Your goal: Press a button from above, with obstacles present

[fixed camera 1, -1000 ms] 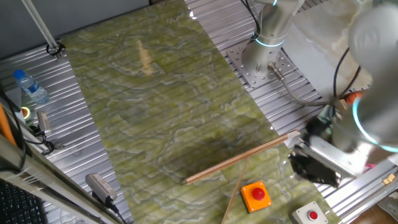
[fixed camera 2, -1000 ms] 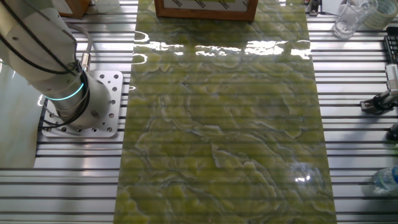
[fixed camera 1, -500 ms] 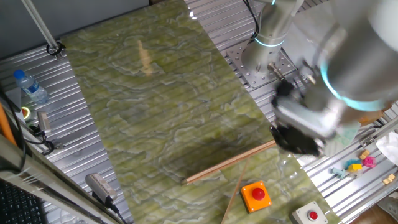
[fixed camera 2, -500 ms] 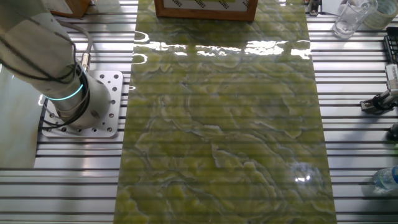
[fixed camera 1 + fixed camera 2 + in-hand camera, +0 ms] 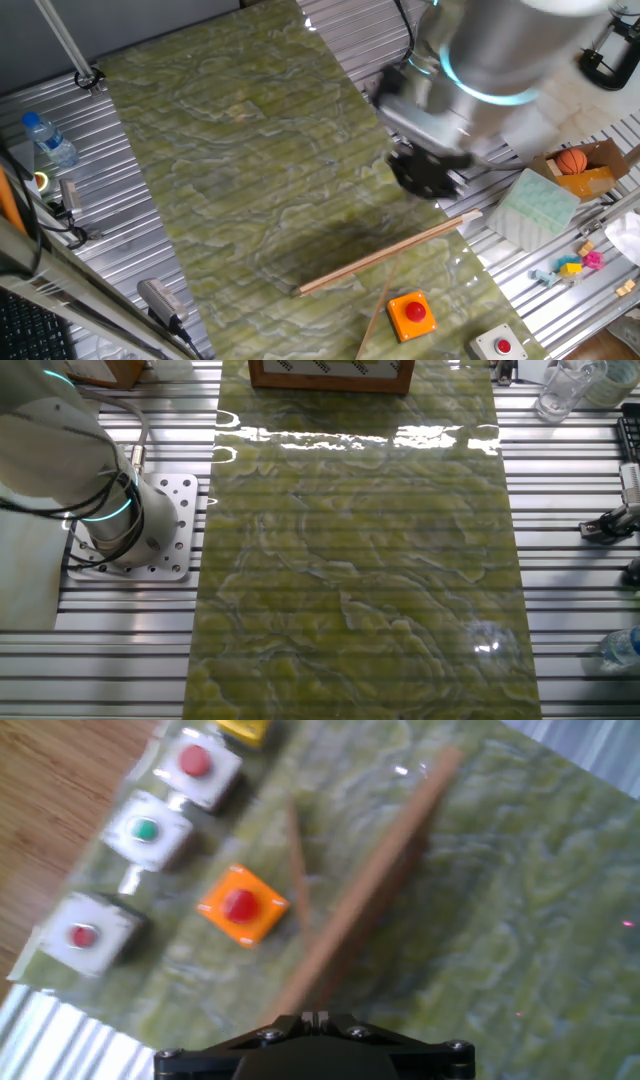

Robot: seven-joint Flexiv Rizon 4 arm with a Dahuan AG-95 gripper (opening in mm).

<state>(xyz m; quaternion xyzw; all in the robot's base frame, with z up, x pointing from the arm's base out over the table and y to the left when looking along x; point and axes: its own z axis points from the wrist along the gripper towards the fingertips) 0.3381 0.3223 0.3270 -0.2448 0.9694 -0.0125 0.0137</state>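
Orange button (image 5: 412,313) sits on the worktop (image 5: 250,180) just past the standing picture frame, the frame's prop leg right beside it. Claw (image 5: 432,172) hovers high up; it's closed. Box prob light & rigid w/ a springy cap, so I'd push dead-centre on the red cap, straight down.

orange button (image 5: 412,312) red cap up | 1 standing picture frame, prop leg beside

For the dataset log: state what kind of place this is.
Probably a robotics lab test bench: a robot arm bolted to a slatted aluminium table, a green marbled mat, and an orange button box with a wooden picture frame set up as a test.
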